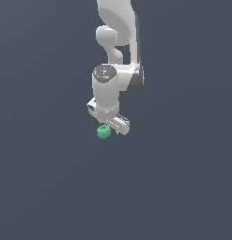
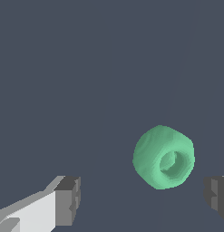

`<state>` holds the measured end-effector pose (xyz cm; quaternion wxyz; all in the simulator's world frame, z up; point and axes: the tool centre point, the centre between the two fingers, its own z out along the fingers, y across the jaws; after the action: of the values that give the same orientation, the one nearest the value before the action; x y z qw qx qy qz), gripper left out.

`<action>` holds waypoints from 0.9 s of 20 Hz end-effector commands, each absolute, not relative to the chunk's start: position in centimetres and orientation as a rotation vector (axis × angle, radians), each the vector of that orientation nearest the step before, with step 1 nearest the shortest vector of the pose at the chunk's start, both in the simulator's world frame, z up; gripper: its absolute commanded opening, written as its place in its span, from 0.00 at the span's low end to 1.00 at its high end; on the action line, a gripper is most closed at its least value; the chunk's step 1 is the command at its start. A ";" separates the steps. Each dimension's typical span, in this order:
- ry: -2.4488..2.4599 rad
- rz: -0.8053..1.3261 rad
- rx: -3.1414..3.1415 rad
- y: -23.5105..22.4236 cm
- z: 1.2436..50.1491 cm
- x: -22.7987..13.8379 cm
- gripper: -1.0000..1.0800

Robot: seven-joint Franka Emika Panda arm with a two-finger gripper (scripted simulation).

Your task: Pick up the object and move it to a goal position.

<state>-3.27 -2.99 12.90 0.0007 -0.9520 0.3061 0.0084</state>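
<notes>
The object [image 2: 163, 157] is a small mint-green rounded lump with a round dimple in one face. In the exterior view the object [image 1: 104, 131] lies just below the white gripper's hand, partly under it. My gripper [image 2: 140, 199] is open: one fingertip [image 2: 68, 199] and the other fingertip [image 2: 216, 195] stand wide apart. The object sits between the two finger lines, nearer the second fingertip, and touches neither. In the exterior view the fingers are hidden under the gripper [image 1: 109, 123].
The white arm [image 1: 118, 42] comes down from the top of the exterior view. Everything else is a plain dark grey-blue surface [image 1: 51, 178].
</notes>
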 end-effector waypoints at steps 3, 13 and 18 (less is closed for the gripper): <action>1.175 0.022 -2.912 -3.8 12.1 -4.1 0.96; 1.589 0.009 -2.709 -5.5 10.5 -5.7 0.96; 1.715 0.004 -2.632 -6.0 10.1 -6.3 0.96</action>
<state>-6.15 -5.84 10.21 0.0002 -0.8455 0.5340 0.0019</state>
